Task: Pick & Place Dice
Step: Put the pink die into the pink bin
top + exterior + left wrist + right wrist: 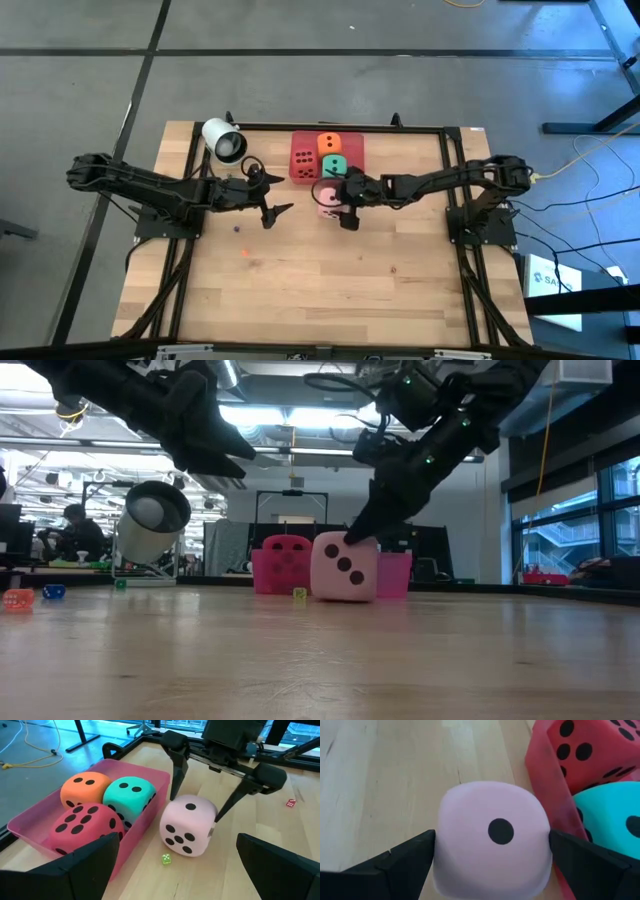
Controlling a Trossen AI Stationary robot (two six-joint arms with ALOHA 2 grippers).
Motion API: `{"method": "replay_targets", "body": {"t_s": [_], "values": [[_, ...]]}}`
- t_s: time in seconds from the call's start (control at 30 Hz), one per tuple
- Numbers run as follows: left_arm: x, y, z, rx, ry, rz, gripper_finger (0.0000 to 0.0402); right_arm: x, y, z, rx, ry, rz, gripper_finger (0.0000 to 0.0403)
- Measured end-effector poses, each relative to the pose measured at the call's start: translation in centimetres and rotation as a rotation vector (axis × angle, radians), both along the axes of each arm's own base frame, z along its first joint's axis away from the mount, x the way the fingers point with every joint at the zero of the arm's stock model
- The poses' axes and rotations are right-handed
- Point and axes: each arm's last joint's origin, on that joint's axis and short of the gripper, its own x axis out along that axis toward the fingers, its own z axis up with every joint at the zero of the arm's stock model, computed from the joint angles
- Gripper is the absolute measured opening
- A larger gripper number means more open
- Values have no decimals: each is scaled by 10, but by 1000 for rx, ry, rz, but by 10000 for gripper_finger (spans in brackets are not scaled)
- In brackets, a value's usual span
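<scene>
pink die [492,837] | between spread fingers of right end effector [337,204] | on table

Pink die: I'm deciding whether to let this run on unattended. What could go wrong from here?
The right tool straddles the pink die, fingers open at its sides; an off-centre squeeze might let the soft cube slip. The pink tray holds three dice already, so the spare room looks tight. A tiny green die beside it could get knocked.

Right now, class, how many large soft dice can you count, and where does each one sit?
4. The red die, orange die and green die sit in the pink tray. The light pink die stands on the table beside it, between the right gripper's open fingers.
</scene>
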Motion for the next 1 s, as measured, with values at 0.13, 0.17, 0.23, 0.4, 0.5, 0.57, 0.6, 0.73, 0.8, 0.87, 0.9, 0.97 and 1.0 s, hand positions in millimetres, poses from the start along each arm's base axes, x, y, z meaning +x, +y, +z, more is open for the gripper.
{"method": "replay_targets", "body": {"t_s": [0.13, 0.17, 0.23, 0.4, 0.5, 0.57, 0.6, 0.73, 0.8, 0.87, 0.9, 0.97, 1.0], "values": [[0, 0, 0, -6, -2, 2, 400, 0, -5, 1, 65, -7, 5, 386], [0, 0, 0, -7, -2, 2, 400, 0, -6, 1, 76, -7, 3, 386], [0, 0, 0, -7, -2, 3, 400, -1, -8, 0, 86, 4, -6, 386], [0, 0, 0, -19, -6, 7, 400, -4, -12, -2, 104, 35, -34, 386], [0, 0, 0, -23, -7, 8, 400, -5, -14, -2, 126, 36, -53, 386], [0, 0, 0, -23, -7, 8, 400, -5, -15, -3, 132, 41, -62, 386], [0, 0, 0, -23, -7, 8, 400, -6, -16, -3, 136, 45, -68, 386], [0, 0, 0, -24, -7, 9, 400, -7, -21, -3, 183, 45, -101, 386], [0, 0, 0, -24, -7, 9, 400, -7, -22, -3, 213, 41, -92, 386], [0, 0, 0, -24, -7, 9, 400, -6, -21, -3, 218, 38, -86, 386], [0, 0, 0, -24, -7, 9, 400, -6, -20, -3, 214, 38, -86, 386], [0, 0, 0, -23, -7, 9, 400, -6, -20, -4, 221, 38, -87, 386], [0, 0, 0, -24, -7, 9, 400, -6, -20, -4, 227, 38, -89, 386]]}}
